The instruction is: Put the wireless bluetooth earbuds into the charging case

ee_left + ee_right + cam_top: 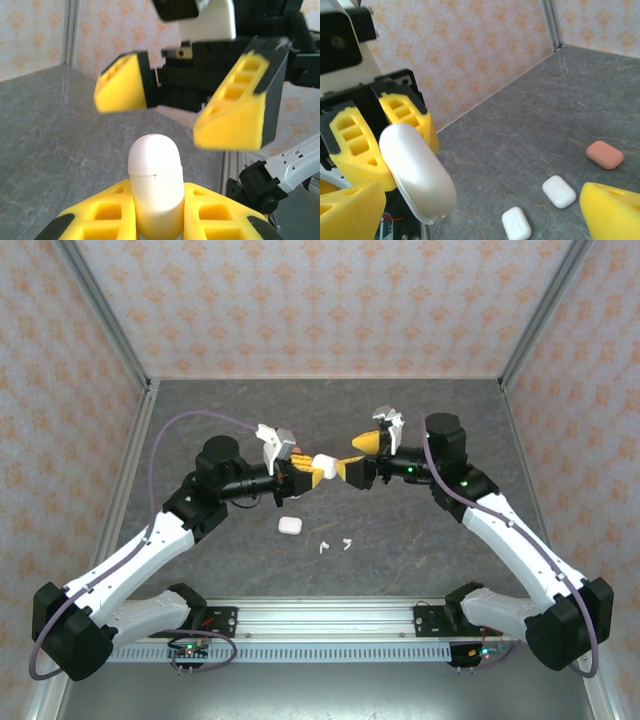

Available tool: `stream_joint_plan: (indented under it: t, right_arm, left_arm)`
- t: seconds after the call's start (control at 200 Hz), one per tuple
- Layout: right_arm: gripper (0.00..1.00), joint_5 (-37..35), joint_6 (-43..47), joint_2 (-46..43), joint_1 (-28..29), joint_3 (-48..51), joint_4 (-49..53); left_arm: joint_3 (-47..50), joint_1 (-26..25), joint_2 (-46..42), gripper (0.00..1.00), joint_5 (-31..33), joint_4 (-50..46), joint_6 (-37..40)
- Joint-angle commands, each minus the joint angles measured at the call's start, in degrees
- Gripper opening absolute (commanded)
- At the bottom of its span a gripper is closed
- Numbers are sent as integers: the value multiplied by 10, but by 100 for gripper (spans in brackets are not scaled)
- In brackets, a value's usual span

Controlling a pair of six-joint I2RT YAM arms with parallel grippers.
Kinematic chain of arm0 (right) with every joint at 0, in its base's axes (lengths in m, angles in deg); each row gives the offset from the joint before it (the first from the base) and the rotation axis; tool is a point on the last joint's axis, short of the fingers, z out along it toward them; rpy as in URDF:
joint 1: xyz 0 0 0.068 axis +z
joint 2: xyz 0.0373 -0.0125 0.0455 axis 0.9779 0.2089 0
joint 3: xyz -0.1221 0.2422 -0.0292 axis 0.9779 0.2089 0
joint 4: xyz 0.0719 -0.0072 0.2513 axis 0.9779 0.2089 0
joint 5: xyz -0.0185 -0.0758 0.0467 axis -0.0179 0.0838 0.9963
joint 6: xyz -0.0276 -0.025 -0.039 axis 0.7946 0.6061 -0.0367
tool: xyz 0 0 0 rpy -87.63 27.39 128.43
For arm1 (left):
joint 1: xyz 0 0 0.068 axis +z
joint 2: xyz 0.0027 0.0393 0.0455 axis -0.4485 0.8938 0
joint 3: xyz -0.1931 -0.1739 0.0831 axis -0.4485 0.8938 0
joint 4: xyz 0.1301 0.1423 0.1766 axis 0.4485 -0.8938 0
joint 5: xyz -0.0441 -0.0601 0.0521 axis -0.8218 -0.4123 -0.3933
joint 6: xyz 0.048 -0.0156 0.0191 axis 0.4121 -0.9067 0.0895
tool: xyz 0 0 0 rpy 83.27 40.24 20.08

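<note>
The left hand (306,472) is clamped narrow on a white charging case (325,465). It pinches the lower half between its yellow fingers (105,212), so the rounded end juts out ahead. A faint seam (142,176) across the body suggests the lid is shut. Facing it, the right hand (357,456) stands wide and empty, one finger to each side of that free end and apart from it. The case's long axis runs straight from one hand to the other. I judge the right hand is the one placed to work the lid, while the left only steadies.

The earbuds (323,546), two small white ones, lie on the surface (320,405). They are lower than both hands and nearer the arm bases, about midway between the two arms. They are too small to tell which way their stems point. Near them on the left rests a spare white case (290,525). From the right wrist, two white cases (559,191) and a pink case (604,154) lie on the surface under the hands.
</note>
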Motion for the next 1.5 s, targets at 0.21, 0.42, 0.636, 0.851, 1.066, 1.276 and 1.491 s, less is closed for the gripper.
stream_joint_plan:
  t: [0.21, 0.42, 0.636, 0.851, 1.066, 1.276, 1.491]
  right_arm:
    - [97, -25, 12, 19, 8, -14, -27]
    - [97, -30, 4, 29, -6, -35, -17]
    - [97, -25, 8, 43, -15, -60, -2]
    - [97, -15, 12, 46, -16, -72, 12]
    - [97, -38, 21, 10, -18, -64, 49]
    - [82, -106, 5, -17, -15, -25, 138]
    - [77, -173, -39, -16, 63, 78, 129]
  left_arm:
    - [-2, -5, -9, 15, 5, 29, 16]
    - [-3, -5, -16, 14, 0, 8, 33]
    - [-7, -5, -22, 15, -4, -15, 50]
    - [-6, -5, -31, 14, 10, -31, 59]
    - [1, -6, -41, 14, 44, -42, 68]
    - [15, -6, -80, 11, 99, -70, 93]
    - [23, -5, -116, 10, 120, -100, 126]
